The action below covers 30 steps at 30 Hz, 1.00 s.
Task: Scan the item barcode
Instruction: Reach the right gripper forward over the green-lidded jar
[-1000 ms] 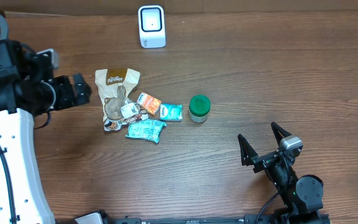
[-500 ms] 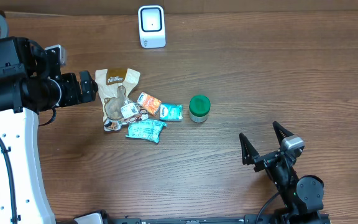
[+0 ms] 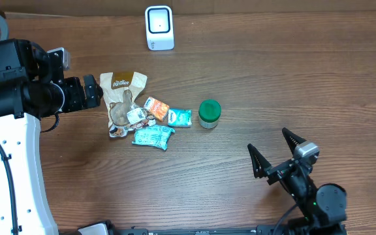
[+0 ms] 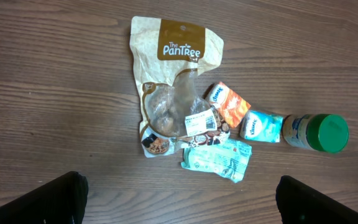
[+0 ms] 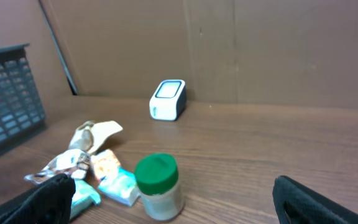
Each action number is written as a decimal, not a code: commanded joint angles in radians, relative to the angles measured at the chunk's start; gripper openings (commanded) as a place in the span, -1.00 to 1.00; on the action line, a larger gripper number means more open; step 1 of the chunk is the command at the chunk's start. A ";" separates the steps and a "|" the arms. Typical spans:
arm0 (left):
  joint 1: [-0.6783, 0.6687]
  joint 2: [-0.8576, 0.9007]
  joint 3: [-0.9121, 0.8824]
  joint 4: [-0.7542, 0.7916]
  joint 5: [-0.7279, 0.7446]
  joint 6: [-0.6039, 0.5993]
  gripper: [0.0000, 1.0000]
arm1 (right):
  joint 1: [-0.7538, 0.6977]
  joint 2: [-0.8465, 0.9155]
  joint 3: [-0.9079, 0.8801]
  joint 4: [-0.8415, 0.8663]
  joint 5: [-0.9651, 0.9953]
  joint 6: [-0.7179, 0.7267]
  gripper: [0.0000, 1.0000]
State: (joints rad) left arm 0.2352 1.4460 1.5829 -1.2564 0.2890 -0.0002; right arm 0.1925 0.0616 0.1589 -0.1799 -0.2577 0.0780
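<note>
Hovering with its two black fingers spread wide and nothing between them, the left claw (image 3: pixel 96 91) sits at the left edge of a small cluster of goods on the brown wood-grain tabletop (image 3: pixel 253 72), and its wrist camera looks straight down on the whole cluster. Nearest its tips lies a flat tan paper pouch with a clear window (image 4: pixel 173 62), printed "The Pantree", with a white sticker with dark bars (image 4: pixel 202 121) face up near its lower end. Against the pouch's right side rests an orange tissue packet (image 4: pixel 229 106), and beside that a small teal tissue packet (image 4: pixel 261 124). A crumpled teal foil wrapper (image 4: pixel 219 158) lies just below them. Just right of the small teal packet stands an upright pale jar with a green lid (image 4: pixel 319 132). The right claw (image 3: pixel 268 141) is near the front of the tabletop, well apart from the cluster, its fingers equally wide and empty, aimed toward the jar. A white box-shaped barcode scanner (image 3: pixel 159 27) stands at the far edge, well apart from every item, before a brown cardboard wall (image 5: pixel 260 50). A grey mesh basket (image 5: pixel 5 106) shows at the far left.
</note>
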 commanded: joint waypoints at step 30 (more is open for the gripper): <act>-0.006 0.000 0.003 0.001 0.016 -0.007 0.99 | 0.046 1.424 1.414 -0.967 -0.258 -0.072 1.00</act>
State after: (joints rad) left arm 0.2352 1.4460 1.5826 -1.2560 0.2893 -0.0002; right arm 0.2260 1.4158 1.5421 -1.1648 -0.4141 0.0116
